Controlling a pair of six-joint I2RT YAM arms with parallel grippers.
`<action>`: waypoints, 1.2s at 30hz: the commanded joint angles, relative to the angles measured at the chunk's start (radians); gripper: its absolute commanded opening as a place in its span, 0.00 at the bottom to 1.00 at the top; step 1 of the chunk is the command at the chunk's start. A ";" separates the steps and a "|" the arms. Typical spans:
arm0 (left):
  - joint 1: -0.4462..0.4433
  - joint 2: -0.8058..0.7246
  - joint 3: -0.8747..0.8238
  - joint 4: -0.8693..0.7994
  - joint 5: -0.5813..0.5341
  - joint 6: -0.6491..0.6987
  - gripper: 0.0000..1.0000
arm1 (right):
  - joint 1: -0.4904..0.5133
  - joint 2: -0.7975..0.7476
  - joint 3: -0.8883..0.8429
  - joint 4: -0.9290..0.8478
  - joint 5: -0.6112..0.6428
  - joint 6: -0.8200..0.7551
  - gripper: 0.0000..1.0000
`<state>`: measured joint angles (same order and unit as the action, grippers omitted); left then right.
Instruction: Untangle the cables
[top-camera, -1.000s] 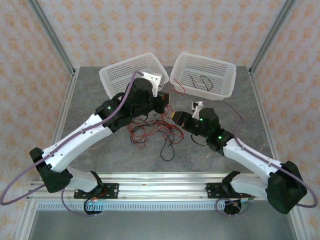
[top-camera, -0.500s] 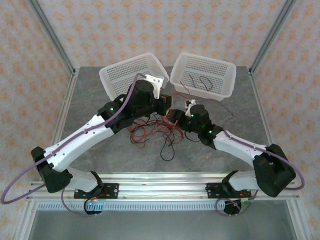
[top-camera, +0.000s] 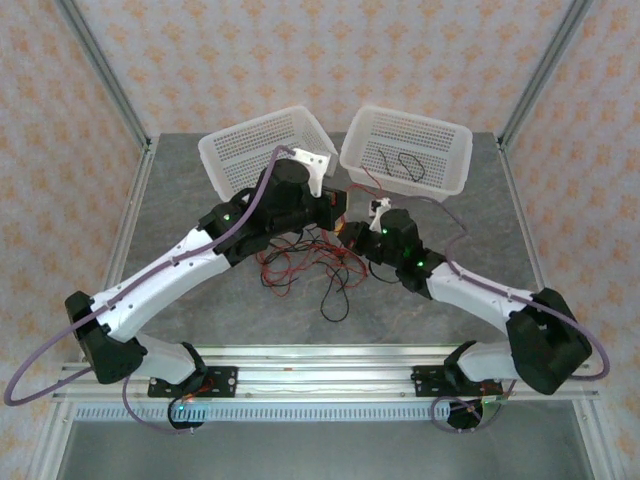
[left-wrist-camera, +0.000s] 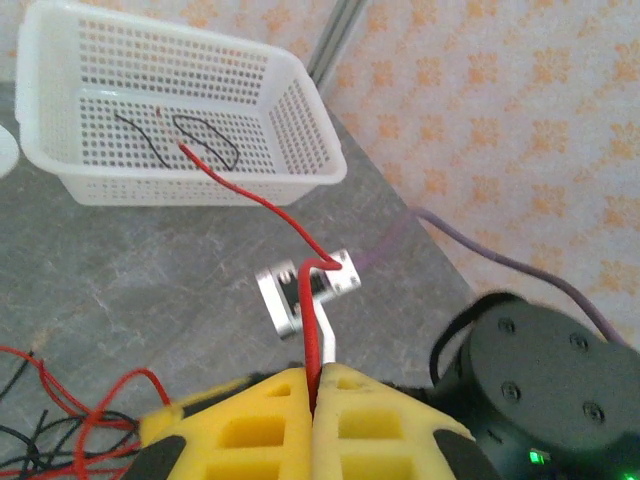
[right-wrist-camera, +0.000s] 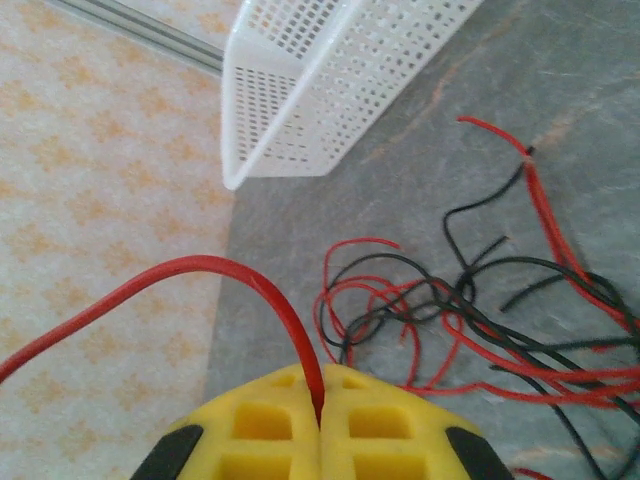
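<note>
Left gripper (left-wrist-camera: 316, 392) is pinched tight on a red cable (left-wrist-camera: 262, 200) that runs up into the air. Right gripper (right-wrist-camera: 320, 405) is clamped on a red strand (right-wrist-camera: 230, 268) too. The tangle (top-camera: 310, 262) of red and black cables lies on the table (top-camera: 240, 315) between the arms.

**Patterned walls around a grey stone-look desk**

The desk (top-camera: 165, 190) has a grey, marbled top with faint lighter veins. The back wall (top-camera: 320, 50) and both side walls carry pale peach wallpaper with a repeating orange floral motif. A slanted metal post (top-camera: 100, 65) rises at the left rear corner, and a second post (top-camera: 540, 70) at the right rear. A silver aluminium rail (top-camera: 330, 358) runs along the near edge, with a perforated strip (top-camera: 320, 412) below it. The light is soft and even.
</note>
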<state>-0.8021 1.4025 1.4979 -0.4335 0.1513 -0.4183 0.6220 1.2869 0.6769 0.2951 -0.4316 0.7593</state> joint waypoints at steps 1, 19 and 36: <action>0.022 0.029 0.097 -0.047 -0.103 0.027 0.00 | 0.005 -0.081 -0.012 -0.094 0.048 -0.158 0.00; 0.176 0.159 0.320 -0.073 -0.262 0.146 0.00 | 0.005 -0.295 -0.119 -0.155 0.238 -0.945 0.02; 0.287 0.326 0.590 -0.045 -0.411 0.241 0.00 | 0.005 -0.392 -0.108 -0.190 0.252 -0.808 0.64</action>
<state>-0.5442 1.7050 2.0289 -0.5072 -0.2005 -0.2237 0.6220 0.9363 0.5568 0.1181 -0.2031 -0.1299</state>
